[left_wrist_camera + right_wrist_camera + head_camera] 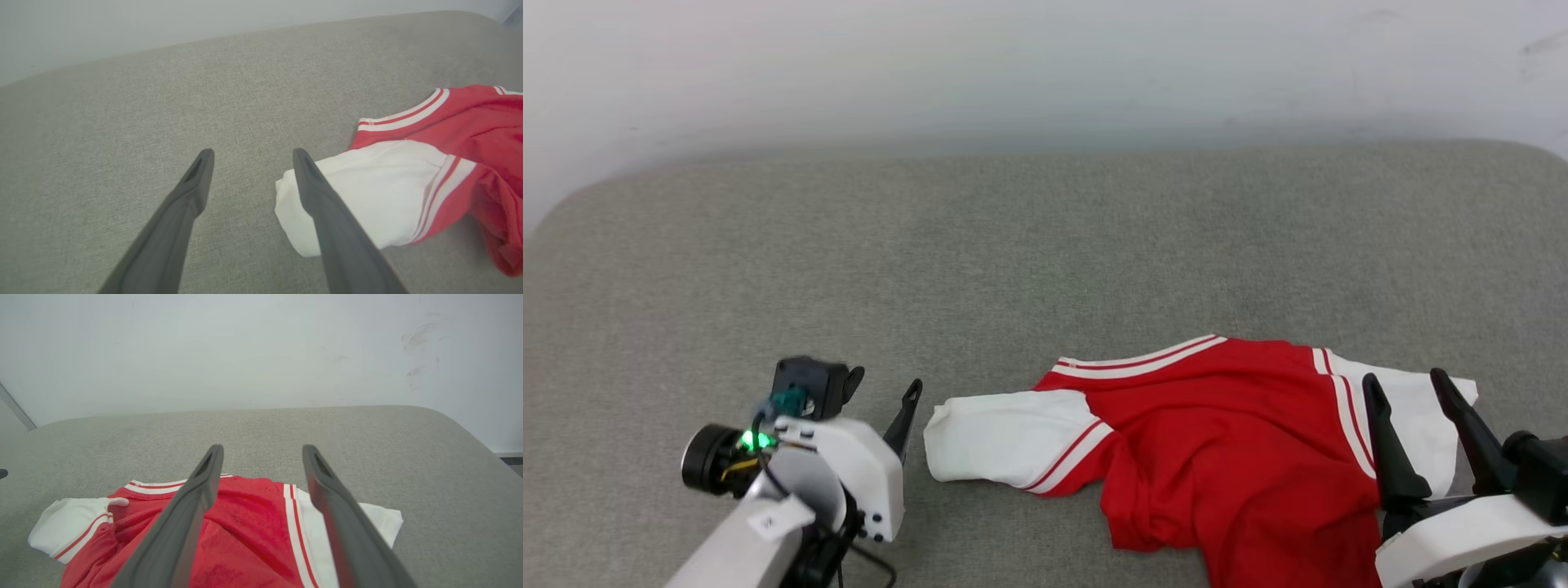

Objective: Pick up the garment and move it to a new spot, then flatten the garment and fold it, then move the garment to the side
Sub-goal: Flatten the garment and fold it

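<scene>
Looking down, I'm seeing the garment (1233,441) lying rumpled on the grey bench (1045,245) at about five o'clock in the head view, one white sleeve (1005,437) stretching toward nine o'clock. My left gripper (880,396) is hovering just beside that cuff, its fingers (196,183) spread wide and holding nothing. My right gripper (1405,380) is poised over the far sleeve (1417,408) at three o'clock, equally spread and empty. I'm judging the cloth light, soft and floppy, likely to sag and bunch, so I'm favouring a pinch at each sleeve.
</scene>
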